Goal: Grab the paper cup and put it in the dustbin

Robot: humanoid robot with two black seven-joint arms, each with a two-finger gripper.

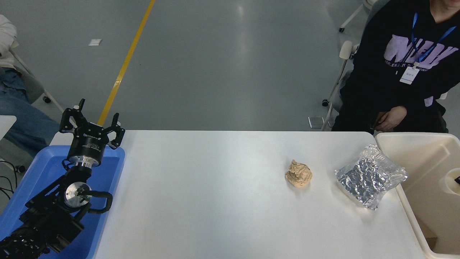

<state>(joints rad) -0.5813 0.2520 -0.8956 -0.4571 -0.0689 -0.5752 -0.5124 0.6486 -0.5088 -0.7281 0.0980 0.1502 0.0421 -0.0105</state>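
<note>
The paper cup (pixel 450 182), cream-white with a rolled rim, shows partly at the right edge, inside the outline of the dustbin (pixel 413 136). The dustbin is a large cream-beige tub off the table's right end. Only a black sliver of my right gripper (pixel 457 178) shows, against the cup's rim and holding it; the rest of that arm is out of view. My left gripper (pixel 97 114) is parked open over the blue tray at the lower left, holding nothing.
A crumpled brown paper ball (pixel 298 173) and a silver foil bag (pixel 370 177) lie on the white table's right half. A blue tray (pixel 111 172) sits at the left edge. A person in a black sweater (pixel 399 68) sits beyond the far right corner.
</note>
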